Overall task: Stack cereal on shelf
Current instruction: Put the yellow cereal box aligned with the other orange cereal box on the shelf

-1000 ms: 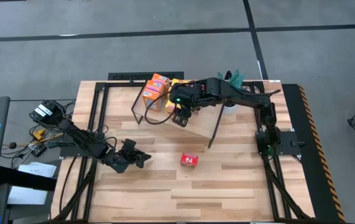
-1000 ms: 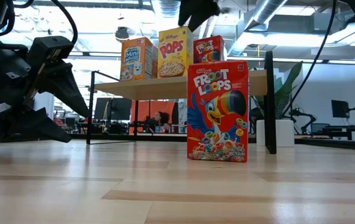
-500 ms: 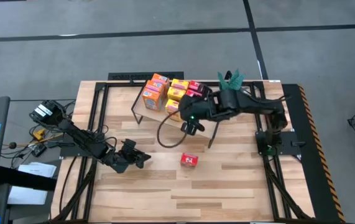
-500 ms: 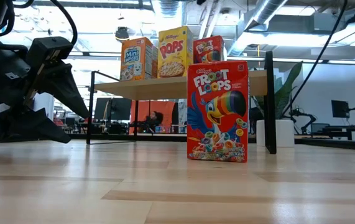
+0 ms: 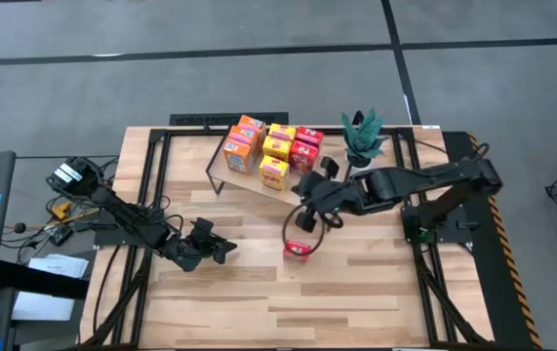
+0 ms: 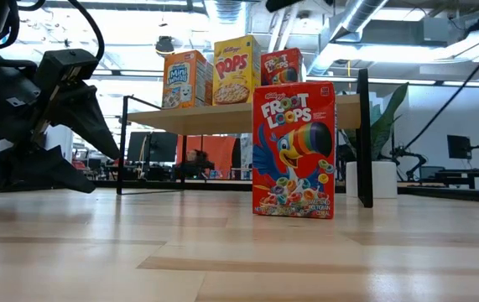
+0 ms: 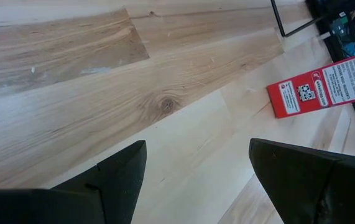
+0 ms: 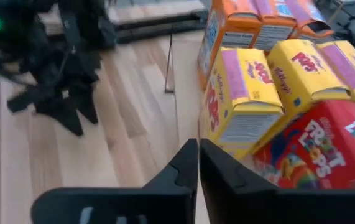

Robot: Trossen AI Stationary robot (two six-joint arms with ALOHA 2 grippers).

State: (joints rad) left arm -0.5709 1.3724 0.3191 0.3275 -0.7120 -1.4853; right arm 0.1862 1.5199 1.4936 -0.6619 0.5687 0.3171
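The shelf [image 5: 229, 175] stands at the table's far side with several cereal boxes on top: orange [image 5: 244, 142], yellow [image 5: 277, 154] and red [image 5: 306, 148]. One more red cereal box [image 5: 298, 250] stands upright on the table in front of the shelf, also showing in the low view [image 6: 294, 151] and in the left wrist view [image 7: 323, 92]. My right gripper [image 5: 306, 222] hovers by the shelf's front edge, well behind this box, its fingers shut [image 8: 198, 163] on nothing. My left gripper [image 5: 225, 249] rests low at the table's left, open [image 7: 196, 171], with nothing between its fingers.
A potted plant [image 5: 361, 136] stands at the shelf's right end. The shelf's thin black legs [image 6: 362, 138] reach down to the table. A black frame [image 5: 151, 195] runs along the table's edges. Bare wooden tabletop [image 5: 356, 292] lies toward the near edge.
My right gripper has drawn back from over the shelf toward the table's near edge and a little to the right, coming to the shelf's front edge. The yellow and red boxes on the shelf, covered by the arm before, now show.
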